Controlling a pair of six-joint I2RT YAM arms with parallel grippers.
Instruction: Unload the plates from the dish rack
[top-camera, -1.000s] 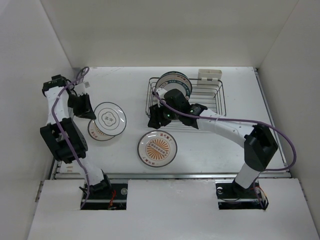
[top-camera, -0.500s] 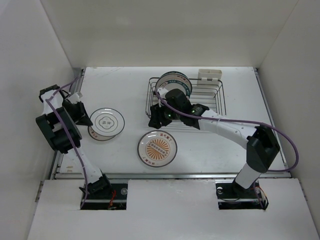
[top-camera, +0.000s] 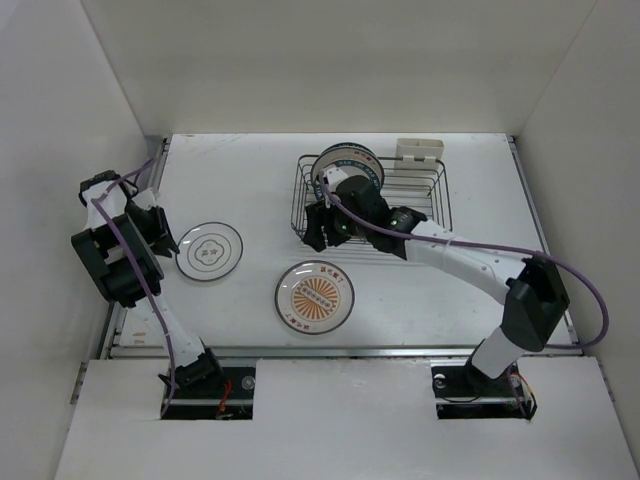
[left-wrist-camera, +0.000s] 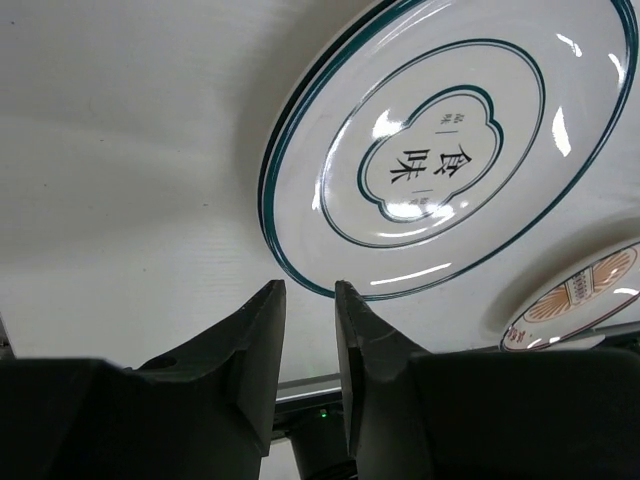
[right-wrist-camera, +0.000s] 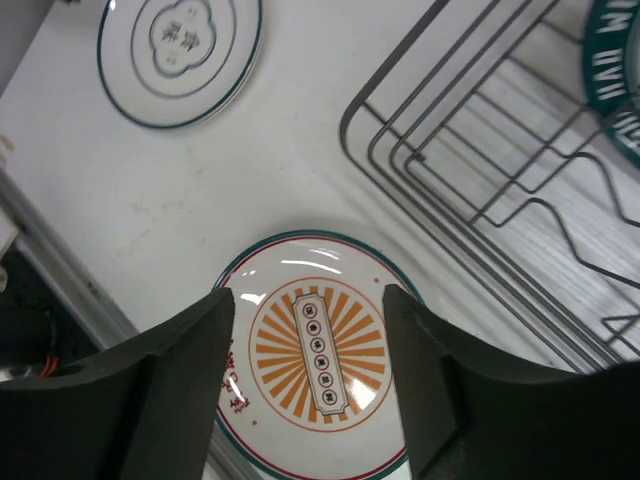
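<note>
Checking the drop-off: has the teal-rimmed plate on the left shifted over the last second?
Yes. The teal-rimmed plate has shifted down-left in the top view, farther from the dish rack.

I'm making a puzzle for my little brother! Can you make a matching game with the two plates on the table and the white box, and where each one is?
1. orange sunburst plate
2. green-ringed plate
3. white caddy

A. far edge of the dish rack
B. next to the left gripper
C. just in front of the rack

Pairs: 1-C, 2-B, 3-A
</note>
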